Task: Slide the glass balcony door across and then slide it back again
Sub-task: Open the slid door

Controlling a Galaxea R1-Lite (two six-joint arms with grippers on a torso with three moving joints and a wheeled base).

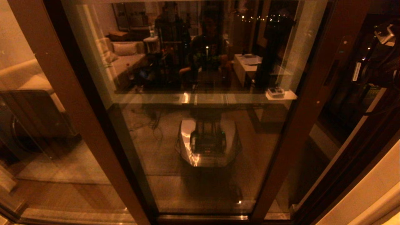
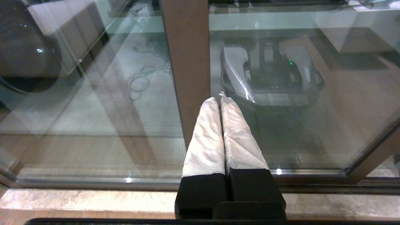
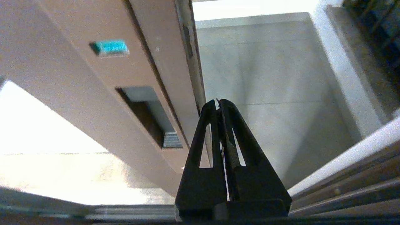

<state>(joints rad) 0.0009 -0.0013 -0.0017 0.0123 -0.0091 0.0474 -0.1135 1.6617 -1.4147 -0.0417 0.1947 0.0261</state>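
The right gripper [image 3: 218,101] is clenched on nothing, its black tips beside the edge of the glass balcony door [image 1: 200,103], near the recessed handle slot [image 3: 150,117] in the smooth dark-brown stile [image 1: 315,93]. The left gripper [image 2: 218,99], its padded white fingers [image 2: 206,137] pressed together, points down at the reflective pane.

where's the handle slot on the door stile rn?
On the glass balcony door's right stile; in the right wrist view the recessed handle slot sits beside the right gripper, near the stile's edge.

Fixed glass panel [image 1: 40,131] at left, pale tiled balcony floor [image 3: 265,93]
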